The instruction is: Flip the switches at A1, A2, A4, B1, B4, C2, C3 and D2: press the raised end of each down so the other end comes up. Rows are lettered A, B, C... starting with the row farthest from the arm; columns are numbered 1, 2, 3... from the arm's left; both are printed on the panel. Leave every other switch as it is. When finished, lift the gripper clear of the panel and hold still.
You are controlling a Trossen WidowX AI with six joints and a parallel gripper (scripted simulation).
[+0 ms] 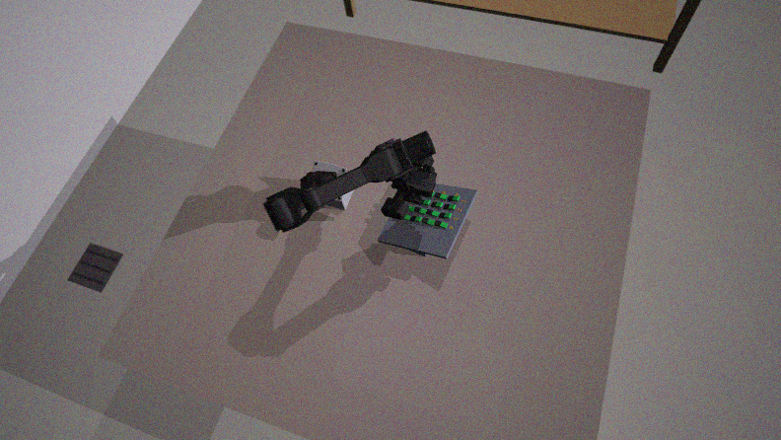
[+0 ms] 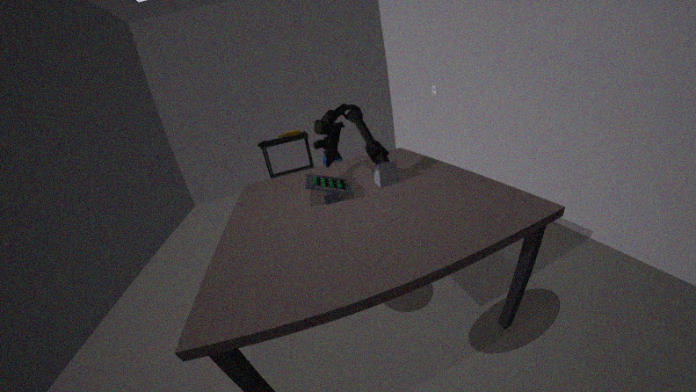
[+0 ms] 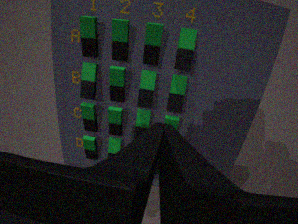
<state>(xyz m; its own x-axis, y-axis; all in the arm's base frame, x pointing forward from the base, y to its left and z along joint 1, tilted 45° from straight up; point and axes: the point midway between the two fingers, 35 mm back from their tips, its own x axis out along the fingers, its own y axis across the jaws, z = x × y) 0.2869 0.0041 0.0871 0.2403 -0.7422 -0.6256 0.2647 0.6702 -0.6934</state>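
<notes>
The blue-grey panel (image 1: 423,243) (image 3: 230,75) carries rows of green-and-black switches. My gripper (image 3: 161,129) (image 2: 329,164) is shut and empty, raised above the panel. In the wrist view its tips overlap the area between C3 and C4. Switches A4 (image 3: 186,48), B1 (image 3: 88,80) and C3 (image 3: 143,118) look brighter green; A1 (image 3: 89,36), A2 (image 3: 120,40) and C2 (image 3: 115,120) look darker. B4 (image 3: 177,92) looks medium green. D2 (image 3: 114,145) is partly covered by a finger, and D3 and D4 are hidden. The raised ends are hard to tell.
The panel stands on a brown table (image 1: 519,328) (image 2: 292,253). The arm's pale base block (image 2: 387,175) stands beside the panel. A dark-framed side table (image 2: 286,141) stands beyond the table. The arm's shadow falls across the table and part of the panel.
</notes>
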